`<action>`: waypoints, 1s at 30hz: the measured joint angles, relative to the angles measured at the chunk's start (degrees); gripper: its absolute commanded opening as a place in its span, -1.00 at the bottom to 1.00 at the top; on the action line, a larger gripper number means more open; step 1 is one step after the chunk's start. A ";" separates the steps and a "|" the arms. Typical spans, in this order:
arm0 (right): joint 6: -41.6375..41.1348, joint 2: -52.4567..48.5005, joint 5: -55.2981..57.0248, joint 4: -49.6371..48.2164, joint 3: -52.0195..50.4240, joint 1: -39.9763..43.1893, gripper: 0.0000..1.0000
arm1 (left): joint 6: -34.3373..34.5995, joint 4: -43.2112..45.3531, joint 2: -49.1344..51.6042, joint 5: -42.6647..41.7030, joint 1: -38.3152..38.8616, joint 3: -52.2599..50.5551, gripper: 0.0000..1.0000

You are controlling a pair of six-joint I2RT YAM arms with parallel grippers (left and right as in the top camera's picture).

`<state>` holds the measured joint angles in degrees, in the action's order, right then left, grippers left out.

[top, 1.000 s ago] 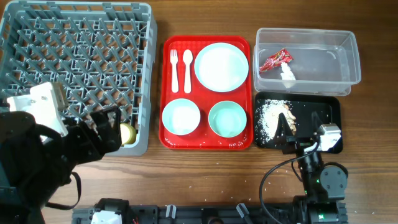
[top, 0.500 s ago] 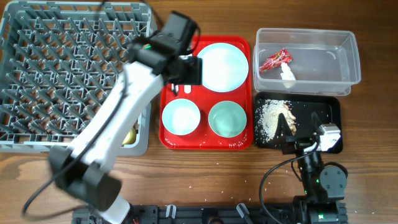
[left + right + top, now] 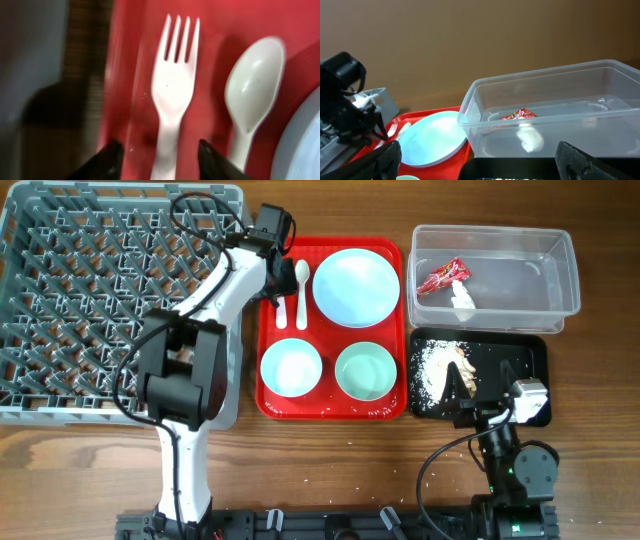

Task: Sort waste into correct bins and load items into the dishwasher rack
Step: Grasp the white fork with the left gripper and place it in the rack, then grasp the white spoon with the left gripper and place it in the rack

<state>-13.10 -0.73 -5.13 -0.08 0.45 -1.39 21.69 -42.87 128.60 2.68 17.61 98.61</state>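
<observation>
My left jaws gape empty astride the handle of the white plastic fork, far-left on the red tray beside the spoon. I'd centre, sink low, then pinch squarely.

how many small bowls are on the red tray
2. One bowl sits in the red tray's near-left corner, the other bowl in its near-right corner. None looks hidden.

The left arm has white tube-like links joined by chunky black joints, with thin black cables looping off it — its fingers are dark, tapering tips. The right arm is black, carrying a white block and one black cable.
</observation>
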 measured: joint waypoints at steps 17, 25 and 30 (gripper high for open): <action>0.00 0.00 0.00 0.00 0.00 0.00 0.99 | -0.39 -3.19 -3.72 -4.98 0.28 0.04 -0.92; 0.00 0.00 0.00 -0.02 0.00 0.00 0.99 | -8.35 -18.78 -20.81 3.69 0.09 0.13 -0.92; 0.00 0.00 0.00 -0.02 0.00 0.00 1.00 | -9.51 -21.11 -20.02 9.49 -5.38 -1.29 -0.87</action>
<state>-13.10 -0.73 -5.13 -0.10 0.45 -1.39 12.19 -63.99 108.57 12.16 12.23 97.32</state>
